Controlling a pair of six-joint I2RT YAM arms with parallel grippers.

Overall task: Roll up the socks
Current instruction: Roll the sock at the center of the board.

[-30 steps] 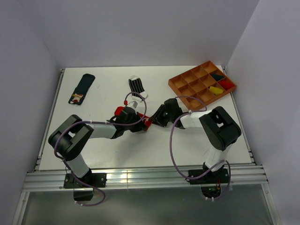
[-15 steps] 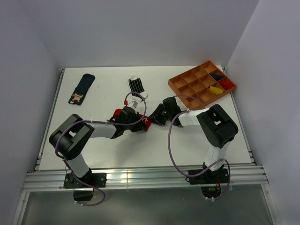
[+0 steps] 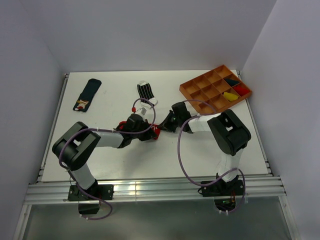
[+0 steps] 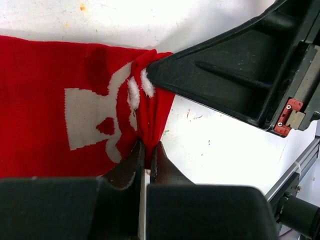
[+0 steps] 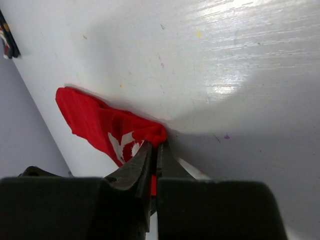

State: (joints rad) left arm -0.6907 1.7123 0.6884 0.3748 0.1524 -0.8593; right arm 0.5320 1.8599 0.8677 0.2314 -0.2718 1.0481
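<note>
A red sock (image 4: 60,100) with a white figure lies flat mid-table, between the two wrists (image 3: 155,131). My left gripper (image 4: 147,145) is shut on its bunched right edge. My right gripper (image 5: 157,145) is shut on the same edge of the red sock (image 5: 95,122), a little farther along. Its black body (image 4: 235,75) shows close by in the left wrist view. In the top view the left gripper (image 3: 150,130) and right gripper (image 3: 163,126) almost meet. A dark navy sock (image 3: 87,93) lies flat at the back left. A black-and-white striped sock (image 3: 146,93) lies behind the wrists.
An orange compartment tray (image 3: 186,90) stands at the back right, with a yellow bundle (image 3: 229,96) and dark and red items in its right cells. White walls enclose the table on three sides. A metal rail runs along the near edge.
My right gripper has slid left to the red sock's edge and shut on it. The left gripper has kept its grip and hardly moved.
</note>
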